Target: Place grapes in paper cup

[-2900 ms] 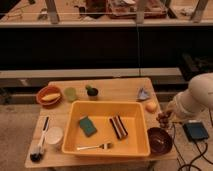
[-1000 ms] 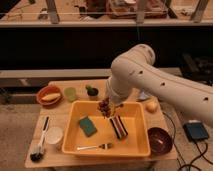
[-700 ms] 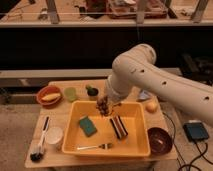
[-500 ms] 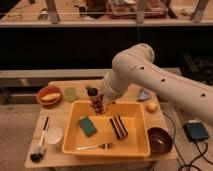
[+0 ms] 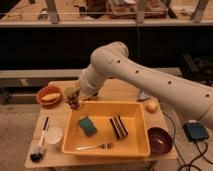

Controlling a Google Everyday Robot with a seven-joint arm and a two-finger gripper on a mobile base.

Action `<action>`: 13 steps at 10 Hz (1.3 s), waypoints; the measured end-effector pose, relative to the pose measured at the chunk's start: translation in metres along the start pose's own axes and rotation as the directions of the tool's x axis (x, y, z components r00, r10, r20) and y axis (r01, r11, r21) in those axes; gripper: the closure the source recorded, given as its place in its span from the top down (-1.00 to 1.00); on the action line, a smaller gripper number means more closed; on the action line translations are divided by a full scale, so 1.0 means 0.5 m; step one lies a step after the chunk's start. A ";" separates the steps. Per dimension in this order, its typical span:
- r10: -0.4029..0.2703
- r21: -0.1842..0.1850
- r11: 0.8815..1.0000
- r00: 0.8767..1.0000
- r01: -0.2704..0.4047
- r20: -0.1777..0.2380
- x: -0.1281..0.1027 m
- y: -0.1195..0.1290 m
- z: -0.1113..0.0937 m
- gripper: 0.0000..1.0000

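My gripper (image 5: 75,98) hangs over the table's left part, just past the left rim of the yellow tub (image 5: 135,106). It is shut on the grapes (image 5: 75,103), a small dark reddish bunch held above the tabletop. The paper cup (image 5: 54,135), short, wide and white, stands on the table at the front left, nearer the camera than the gripper and a little to its left. The white arm (image 5: 135,75) reaches in from the right across the tub.
The tub holds a green sponge (image 5: 87,125), a dark striped object (image 5: 119,126) and a fork (image 5: 95,147). An orange bowl (image 5: 49,95) and a pale green cup (image 5: 68,92) stand at the back left. A brush (image 5: 38,149) lies front left. A dark bowl (image 5: 160,140) and a yellow-orange fruit (image 5: 151,106) sit at the right.
The arm swung from the table's right side to over the tub, and has kept carrying the grapes leftward, from above the tub's middle to past its left rim.
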 end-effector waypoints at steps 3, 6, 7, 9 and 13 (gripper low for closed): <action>-0.041 -0.030 0.999 0.997 0.043 0.068 -0.053 -0.022 0.053 -1.00; -0.071 -0.081 0.994 0.992 0.080 0.102 -0.090 0.001 0.096 -1.00; -0.070 -0.079 0.994 0.992 0.078 0.101 -0.088 0.001 0.095 -1.00; -0.069 -0.079 0.994 0.993 0.077 0.101 -0.088 0.001 0.094 -1.00; -0.096 -0.130 0.985 0.985 0.114 0.140 -0.111 0.023 0.128 -1.00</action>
